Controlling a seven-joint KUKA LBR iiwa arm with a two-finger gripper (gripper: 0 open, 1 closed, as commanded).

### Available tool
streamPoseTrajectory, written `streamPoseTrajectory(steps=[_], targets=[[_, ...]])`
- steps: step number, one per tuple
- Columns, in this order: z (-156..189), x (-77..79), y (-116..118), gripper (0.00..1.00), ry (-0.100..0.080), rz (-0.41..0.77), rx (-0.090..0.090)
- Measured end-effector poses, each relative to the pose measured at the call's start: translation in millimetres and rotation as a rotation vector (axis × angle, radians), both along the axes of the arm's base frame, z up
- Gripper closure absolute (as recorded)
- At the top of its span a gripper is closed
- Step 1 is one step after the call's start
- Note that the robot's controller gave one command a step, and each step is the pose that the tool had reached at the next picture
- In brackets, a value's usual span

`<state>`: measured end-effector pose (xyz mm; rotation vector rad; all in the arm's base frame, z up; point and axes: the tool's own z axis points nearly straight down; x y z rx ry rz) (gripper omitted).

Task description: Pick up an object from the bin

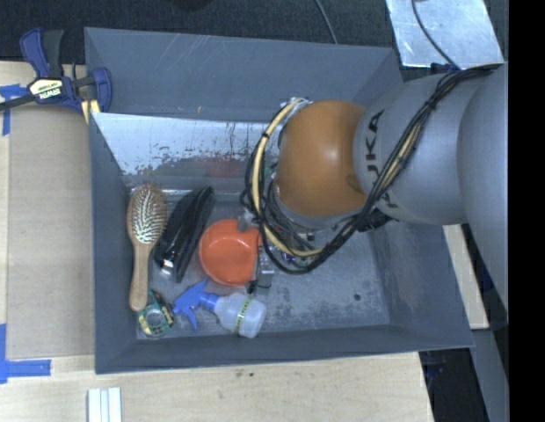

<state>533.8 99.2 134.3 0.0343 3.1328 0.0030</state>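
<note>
My gripper [262, 269] is low in the bin, just right of an orange round cup [227, 251], and seems to touch the cup's right edge. A small clear spray bottle [236, 313] with a blue trigger head lies just below the cup, near the bin's front wall. Left of the cup, a black stapler [183, 229] lies at a slant. Most of the gripper is hidden under the arm's orange cover.
A wooden hairbrush [145, 236] lies along the left wall, and a small round green-rimmed thing [154, 321] sits in the front left corner. The arm and its cables cover the bin's middle and right back. Bare floor shows at the front right.
</note>
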Motion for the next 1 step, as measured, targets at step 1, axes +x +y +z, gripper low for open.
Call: streamPoseTrajectory(steps=[1], targets=[[-36.8,6.2,1.3,0.00,-0.003,0.199,-0.002]])
